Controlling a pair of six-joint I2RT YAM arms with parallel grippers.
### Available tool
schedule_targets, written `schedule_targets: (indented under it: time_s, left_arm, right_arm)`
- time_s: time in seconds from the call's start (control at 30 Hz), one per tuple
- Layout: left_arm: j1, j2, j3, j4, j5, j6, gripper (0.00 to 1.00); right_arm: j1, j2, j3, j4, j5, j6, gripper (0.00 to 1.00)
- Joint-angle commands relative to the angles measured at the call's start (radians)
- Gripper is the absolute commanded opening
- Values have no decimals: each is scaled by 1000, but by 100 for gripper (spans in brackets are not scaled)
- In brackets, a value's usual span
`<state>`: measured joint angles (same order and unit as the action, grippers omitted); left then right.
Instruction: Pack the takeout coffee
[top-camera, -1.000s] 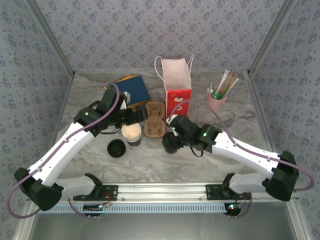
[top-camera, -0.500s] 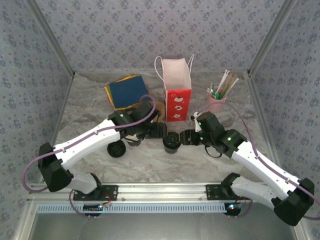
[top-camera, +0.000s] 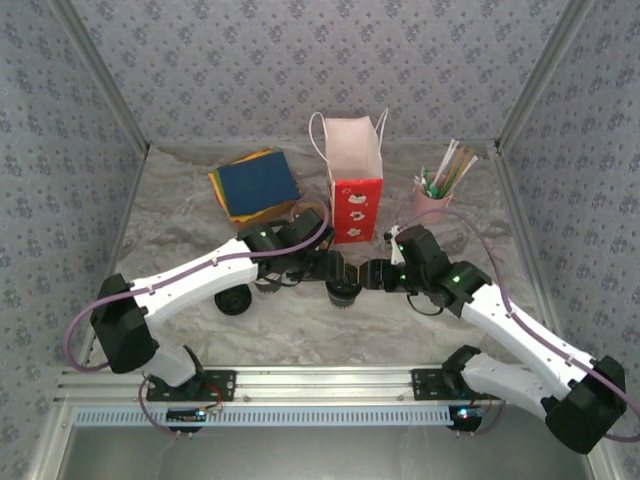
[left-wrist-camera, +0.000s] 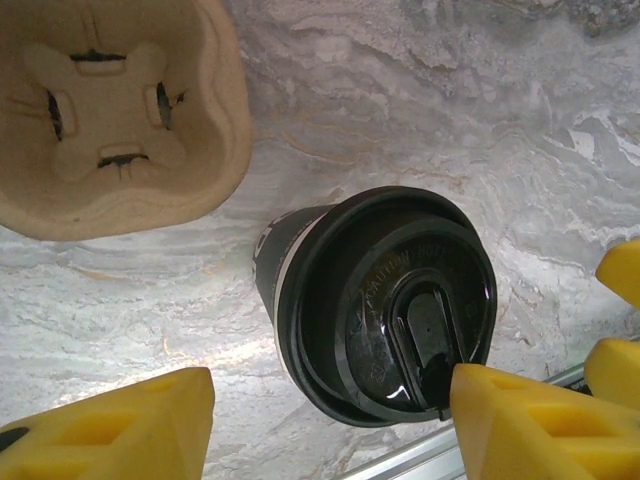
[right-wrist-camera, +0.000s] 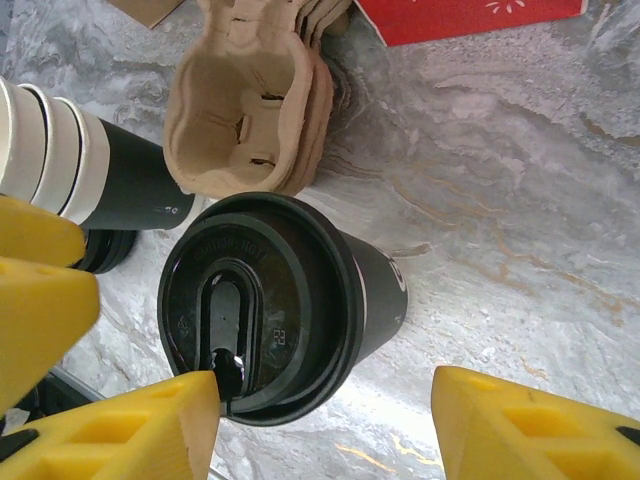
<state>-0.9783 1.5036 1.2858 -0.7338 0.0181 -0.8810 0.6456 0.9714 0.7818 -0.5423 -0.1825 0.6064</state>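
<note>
The takeout coffee (top-camera: 343, 287), a dark paper cup with a round black lid, stands upright on the marble table between the two arms. In the left wrist view my left gripper (left-wrist-camera: 330, 415) is part open above the takeout coffee (left-wrist-camera: 385, 300). One yellow finger (left-wrist-camera: 530, 425) overlaps the lid's rim in view and the other (left-wrist-camera: 110, 425) stands well apart. In the right wrist view my right gripper (right-wrist-camera: 325, 400) is also part open above the takeout coffee (right-wrist-camera: 265, 305). Its left finger (right-wrist-camera: 130, 430) overlaps the lid edge in view, and its right finger (right-wrist-camera: 530, 420) is clear of the cup wall.
A brown pulp cup carrier (left-wrist-camera: 110, 110) lies just behind the cup. A stack of lidless paper cups (right-wrist-camera: 70, 165) lies beside it. A loose black lid (top-camera: 233, 298) sits to the left. At the back stand a red-and-white paper bag (top-camera: 355, 190), coloured napkins (top-camera: 255, 183) and a pink holder of straws (top-camera: 435, 200).
The left arm has swung inward to the lidded cup from the cup stack, the right shifting to the cup's right side. Both sets of jaws have narrowed.
</note>
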Motion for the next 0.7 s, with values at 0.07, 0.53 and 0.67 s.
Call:
schedule_targets:
  time_s: [0.07,0.53,0.67]
  left_arm:
    - [-4,27,-31,15,23,6,59]
    - [6,33,-65,42,37,14,59]
    - [8,45,-76,34,37,17,55]
  right_arm:
    - [0,30,-10,33,-35,13,58]
    - [3,95,-6,49,-49,0,56]
    - [5,111,-6,53,-51,-5,55]
